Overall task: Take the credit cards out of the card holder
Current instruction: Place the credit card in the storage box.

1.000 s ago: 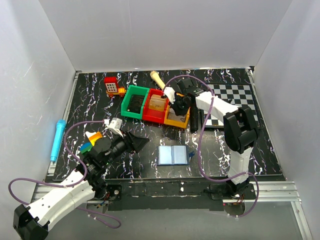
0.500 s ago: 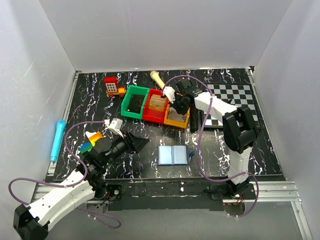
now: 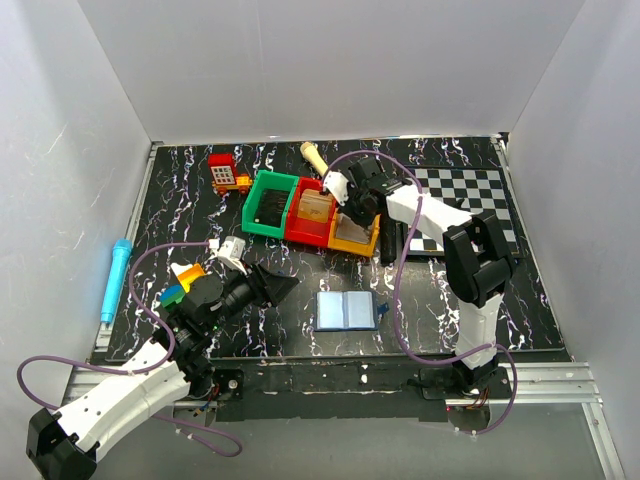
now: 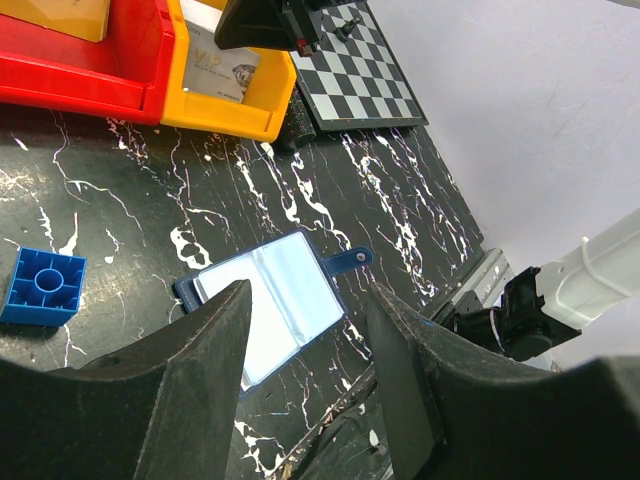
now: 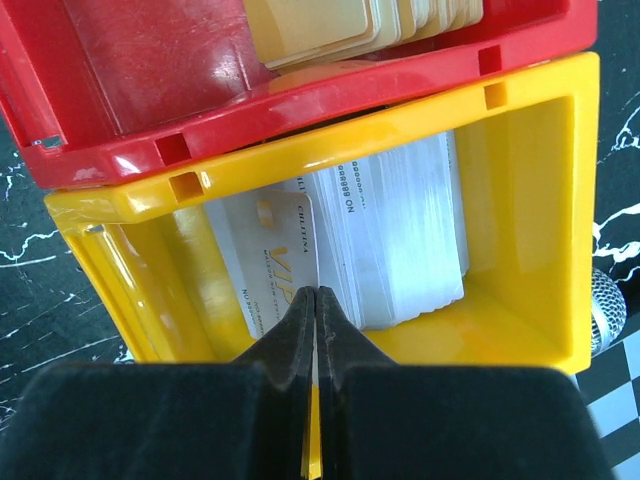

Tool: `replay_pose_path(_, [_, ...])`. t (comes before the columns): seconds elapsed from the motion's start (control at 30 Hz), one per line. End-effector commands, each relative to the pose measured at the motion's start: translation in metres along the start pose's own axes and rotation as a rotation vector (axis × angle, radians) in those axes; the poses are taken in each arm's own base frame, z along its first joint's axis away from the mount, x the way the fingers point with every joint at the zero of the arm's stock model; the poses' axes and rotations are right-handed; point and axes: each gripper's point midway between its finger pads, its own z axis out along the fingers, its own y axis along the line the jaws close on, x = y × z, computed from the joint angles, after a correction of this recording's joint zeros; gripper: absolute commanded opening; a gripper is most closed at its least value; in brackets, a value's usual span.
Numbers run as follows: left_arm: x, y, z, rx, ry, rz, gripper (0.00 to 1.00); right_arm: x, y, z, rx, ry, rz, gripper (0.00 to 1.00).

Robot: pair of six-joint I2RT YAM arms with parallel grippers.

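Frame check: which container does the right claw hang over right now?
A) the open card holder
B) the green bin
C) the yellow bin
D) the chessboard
C: in the right wrist view the shut right claw points down into the yellow bin, just above the cards lying inside it.

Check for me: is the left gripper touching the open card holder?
Apart. The top view shows a strip of bare table between the left gripper and the card holder.
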Motion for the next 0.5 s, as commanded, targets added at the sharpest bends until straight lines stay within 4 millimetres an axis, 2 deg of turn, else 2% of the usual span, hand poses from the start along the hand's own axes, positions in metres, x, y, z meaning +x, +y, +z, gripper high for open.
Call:
replay_pose_path(0.0, [-0.001, 0.001, 0.001, 0.001, -0.006, 0.010, 0.49, -0.007, 0.002, 0.007, -0.014, -0.007, -0.038, 0.01])
replay_pose_path(0.2, [0.001, 0.002, 0.001, -0.002, 0.000, 0.008, 0.49, 0.000, 0.009, 0.012, -0.035, 0.014, -0.037, 0.01])
replay_pose_path(0.47, [0.000, 0.003, 0.000, -0.005, -0.004, 0.006, 0.52, -0.001, -0.002, 0.012, 0.020, 0.030, -0.016, 0.01])
